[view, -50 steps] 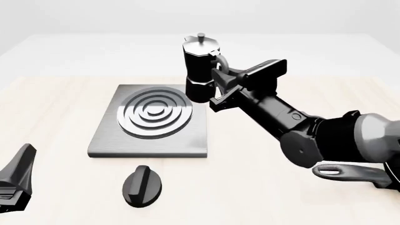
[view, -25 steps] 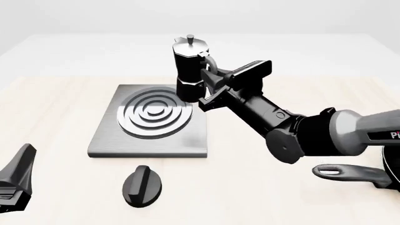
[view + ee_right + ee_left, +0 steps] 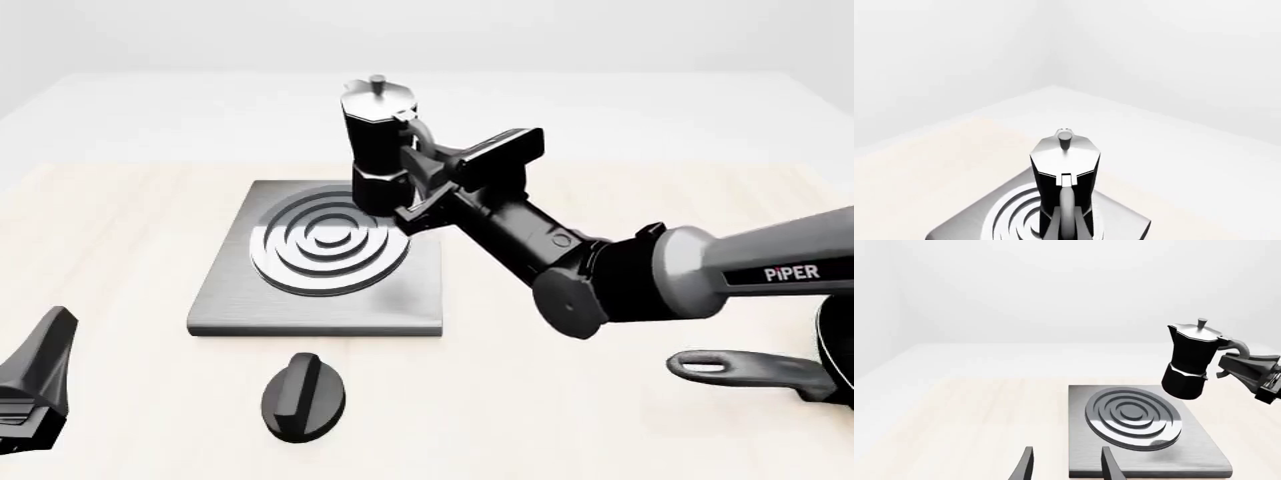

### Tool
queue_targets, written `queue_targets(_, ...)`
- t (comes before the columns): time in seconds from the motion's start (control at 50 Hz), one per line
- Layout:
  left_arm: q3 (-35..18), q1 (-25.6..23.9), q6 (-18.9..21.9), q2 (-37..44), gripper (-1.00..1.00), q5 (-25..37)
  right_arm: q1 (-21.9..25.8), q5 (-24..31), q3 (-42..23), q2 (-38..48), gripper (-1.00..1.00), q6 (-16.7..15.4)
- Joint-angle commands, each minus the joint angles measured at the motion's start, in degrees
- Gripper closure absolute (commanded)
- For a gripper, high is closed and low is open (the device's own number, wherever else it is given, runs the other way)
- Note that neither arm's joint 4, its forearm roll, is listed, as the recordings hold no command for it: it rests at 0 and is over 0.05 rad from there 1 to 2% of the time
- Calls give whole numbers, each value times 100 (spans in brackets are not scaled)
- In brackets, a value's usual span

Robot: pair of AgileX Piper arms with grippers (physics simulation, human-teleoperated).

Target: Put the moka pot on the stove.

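Moka pot (image 3: 378, 150) hangs upper centre of the front view, above the stove's (image 3: 227, 290) far right edge, held by its handle in the right gripper (image 3: 424, 185). At lower left the left gripper (image 3: 1064, 467) idles, fingers apart. Best centred over the ring burner (image 3: 328, 243) upright, then lowered; clearance is probably small. "PiPER" marks the right arm.

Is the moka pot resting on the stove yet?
Apart. The left wrist view shows the moka pot hanging above the stove, with the metal plate visible beneath its base.
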State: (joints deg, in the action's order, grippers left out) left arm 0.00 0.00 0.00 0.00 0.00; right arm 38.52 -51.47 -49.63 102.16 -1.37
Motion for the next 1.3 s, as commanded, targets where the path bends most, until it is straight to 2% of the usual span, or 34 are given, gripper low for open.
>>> queue_targets(0.02, 0, 0, 0, 0, -100, 0, 84, 21, -320, 140, 100, 5)
queue_targets(1.3, 0, 0, 0, 0, -100, 0, 338, 159, -1452, 1137, 100, 103)
